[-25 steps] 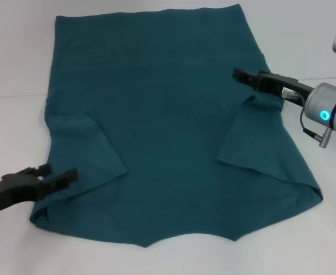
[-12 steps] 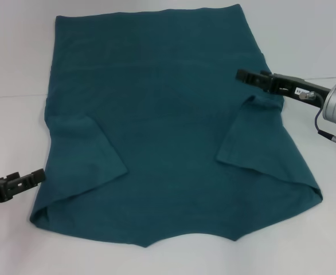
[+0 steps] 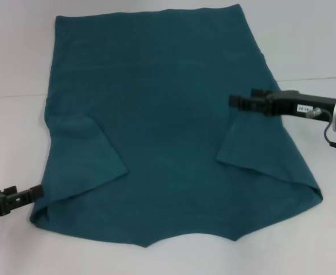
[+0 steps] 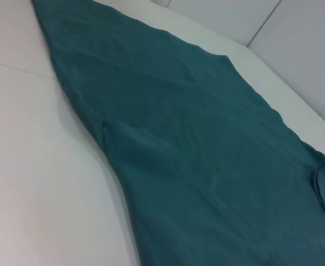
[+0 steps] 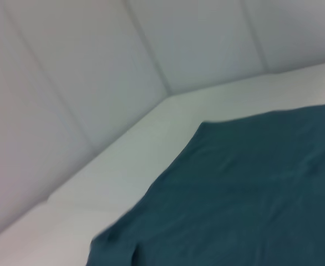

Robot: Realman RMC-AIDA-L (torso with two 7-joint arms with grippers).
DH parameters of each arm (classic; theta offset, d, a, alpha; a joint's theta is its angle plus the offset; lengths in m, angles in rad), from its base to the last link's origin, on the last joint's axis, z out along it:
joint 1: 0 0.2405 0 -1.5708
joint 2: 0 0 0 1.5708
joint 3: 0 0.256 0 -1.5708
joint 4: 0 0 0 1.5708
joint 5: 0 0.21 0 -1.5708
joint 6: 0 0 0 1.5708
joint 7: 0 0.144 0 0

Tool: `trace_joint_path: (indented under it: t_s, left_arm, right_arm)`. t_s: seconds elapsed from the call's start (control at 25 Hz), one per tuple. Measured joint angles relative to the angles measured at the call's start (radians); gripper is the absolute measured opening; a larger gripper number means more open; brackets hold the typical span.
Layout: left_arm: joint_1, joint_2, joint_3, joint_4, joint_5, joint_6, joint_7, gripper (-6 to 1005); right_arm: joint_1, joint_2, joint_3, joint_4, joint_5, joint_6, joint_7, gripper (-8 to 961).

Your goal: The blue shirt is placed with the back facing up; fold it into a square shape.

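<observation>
I see the soft matte blue shirt (image 3: 168,126) lying flat, sleeves folded inward; right gripper (image 3: 237,101) over its right sleeve, left gripper (image 3: 33,193) beside its left shoulder fold, grip states unclear.

**A bare white test station, like a robot lab**

The setting looks like a lab or test cell, not a home or shop. A plain white worktop (image 3: 305,34) fills the head view from edge to edge, with a thin seam running across it above mid-height on both sides of the frame. In the right wrist view, smooth white wall panels (image 5: 85,72) divided by straight joints rise behind the worktop and meet in a corner at upper centre of the frame. The left wrist view shows similar panels at its upper right. A blue shirt (image 3: 156,114) lies spread flat between two black robot arms reaching in from the frame's sides.
</observation>
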Motion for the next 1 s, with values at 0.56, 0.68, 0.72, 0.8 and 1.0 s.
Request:
trace_joint_path:
  t_s: [0.56,0.68,0.72,0.8,1.0]
  left_arm:
    - [-0.005,0.001,0.009,0.005,0.062,0.047,0.039,877]
    - [-0.006,0.001,0.010,0.003,0.068,0.047,0.043,877]
    - [-0.006,0.001,0.010,0.002,0.069,0.047,0.045,877]
    - [-0.006,0.001,0.012,0.001,0.069,0.048,0.049,877]
    - [-0.009,0.002,0.017,0.002,0.077,0.050,0.050,877]
  right_arm:
    - [-0.003,-0.039,0.002,-0.042,-0.214,-0.211,0.025,930]
    - [-0.010,-0.027,0.008,-0.042,-0.217,-0.194,0.016,930]
    - [-0.015,-0.023,0.010,-0.039,-0.217,-0.189,0.010,930]
    - [-0.025,-0.014,0.012,-0.037,-0.217,-0.180,-0.007,930]
    - [-0.045,0.001,0.045,-0.033,-0.206,-0.179,-0.047,930]
